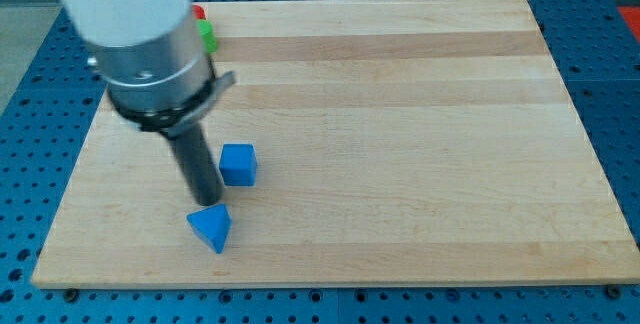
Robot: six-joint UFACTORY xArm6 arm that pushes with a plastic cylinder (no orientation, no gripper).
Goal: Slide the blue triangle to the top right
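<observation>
The blue triangle (211,228) lies on the wooden board (400,114) near the view's bottom left. My tip (208,202) is right at the triangle's upper edge, touching or nearly touching it. A blue cube (238,164) sits just to the right of the rod, above and slightly right of the triangle. The arm's white and grey body covers the board's upper left.
A green block (206,34) and a red block (199,11) peek out from behind the arm near the board's top left corner; their shapes are mostly hidden. The board rests on a blue perforated table (610,84).
</observation>
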